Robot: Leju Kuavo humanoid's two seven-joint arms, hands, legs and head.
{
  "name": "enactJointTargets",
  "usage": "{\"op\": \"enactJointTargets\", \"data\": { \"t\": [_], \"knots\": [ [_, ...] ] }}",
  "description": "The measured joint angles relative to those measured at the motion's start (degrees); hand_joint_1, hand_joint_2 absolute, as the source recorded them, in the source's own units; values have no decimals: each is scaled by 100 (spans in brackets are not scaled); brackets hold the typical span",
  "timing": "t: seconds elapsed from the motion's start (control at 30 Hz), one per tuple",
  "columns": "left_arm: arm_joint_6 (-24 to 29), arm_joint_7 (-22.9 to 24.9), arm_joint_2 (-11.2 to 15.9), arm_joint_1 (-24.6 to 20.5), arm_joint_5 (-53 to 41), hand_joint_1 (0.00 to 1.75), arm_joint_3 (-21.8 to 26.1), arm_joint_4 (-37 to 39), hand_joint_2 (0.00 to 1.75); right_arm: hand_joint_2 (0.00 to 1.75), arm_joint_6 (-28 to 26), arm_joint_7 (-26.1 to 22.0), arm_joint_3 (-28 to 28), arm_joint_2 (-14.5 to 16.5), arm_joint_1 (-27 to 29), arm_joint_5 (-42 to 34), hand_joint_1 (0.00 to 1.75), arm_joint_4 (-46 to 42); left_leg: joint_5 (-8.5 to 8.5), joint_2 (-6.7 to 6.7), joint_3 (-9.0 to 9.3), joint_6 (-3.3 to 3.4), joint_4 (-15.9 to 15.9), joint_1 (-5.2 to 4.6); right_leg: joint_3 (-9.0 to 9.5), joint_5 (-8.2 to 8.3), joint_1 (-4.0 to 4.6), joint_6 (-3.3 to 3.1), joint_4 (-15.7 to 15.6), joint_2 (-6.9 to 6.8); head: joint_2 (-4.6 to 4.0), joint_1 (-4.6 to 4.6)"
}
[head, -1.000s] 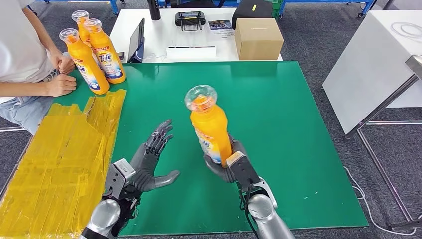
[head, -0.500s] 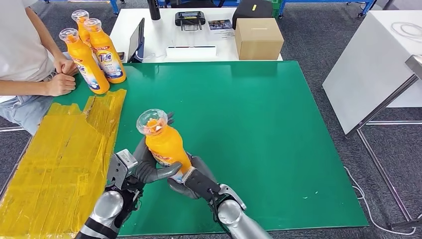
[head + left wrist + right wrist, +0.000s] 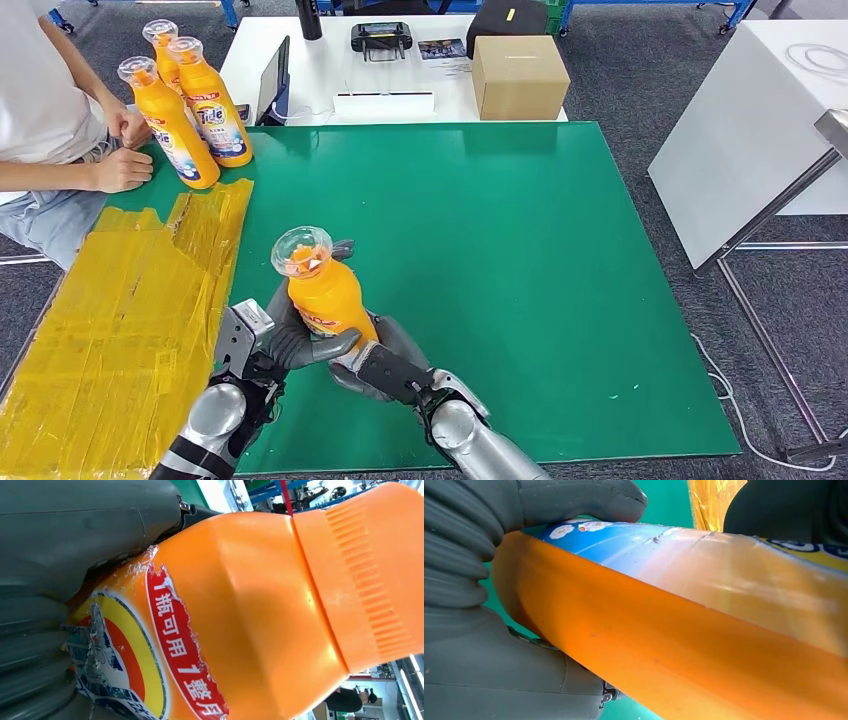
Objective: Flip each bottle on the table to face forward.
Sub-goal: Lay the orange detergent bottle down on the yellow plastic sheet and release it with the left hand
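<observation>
An orange detergent bottle (image 3: 325, 295) with a clear cap is held tilted above the green table (image 3: 560, 250), near its front left. My left hand (image 3: 290, 335) wraps its middle, thumb across the front. My right hand (image 3: 385, 365) grips its lower end. In the left wrist view the bottle (image 3: 260, 610) shows a torn red and blue label, with my left hand (image 3: 75, 535) pressed on it. The right wrist view has the bottle (image 3: 704, 645) lying in my right hand (image 3: 484, 580). Three more orange bottles (image 3: 190, 105) stand at the table's back left corner.
A person sits at the back left with both hands (image 3: 122, 150) resting by the standing bottles. Yellow tape (image 3: 120, 310) covers the table's left strip. A cardboard box (image 3: 518, 75) and devices sit on the white table behind. A white table (image 3: 760, 130) stands to the right.
My right hand carried the bottle leftward and lower, into my left hand, which has closed around it. Over the last half second both hands barely moved.
</observation>
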Motion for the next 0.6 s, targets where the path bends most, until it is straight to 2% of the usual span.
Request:
{"op": "enactJointTargets", "data": {
  "t": [0.33,0.37,0.4,0.47,0.5,0.53,0.6],
  "knots": [
    [122,-63,0,-1,20,175,1,29,175,175,-69,-6,31,-3,3,-29,175,7,0,0,-1,0,0,0,-2,0,0,0,0,0,0,1],
    [144,-69,0,-1,16,175,2,29,175,175,-75,-7,33,-4,4,-31,144,6,0,0,-1,0,0,0,-2,0,0,0,0,0,0,1],
    [183,-77,0,-1,0,175,3,29,175,175,-89,-8,34,-4,6,-33,105,4,0,0,-1,0,0,0,-2,0,0,0,0,0,0,0],
    [361,-120,0,-1,-119,175,4,26,175,175,-140,-16,34,-5,20,-52,18,-20,0,0,-2,0,0,0,-2,0,0,0,0,0,0,-1],
    [517,-146,0,-1,-250,175,3,18,175,175,-176,-21,33,-10,36,-68,5,-51,0,0,-2,0,0,0,-2,0,0,0,0,0,0,0],
    [754,-168,1,-2,-466,175,3,2,175,175,-214,-29,30,-19,63,-91,0,-103,0,0,-2,0,0,0,-2,0,0,0,0,0,0,0],
    [1419,-146,24,-7,-1147,175,22,-42,175,175,-287,-45,9,-55,157,-144,0,-279,0,0,-2,0,0,0,-3,0,0,0,0,0,0,1]
  ]
}}
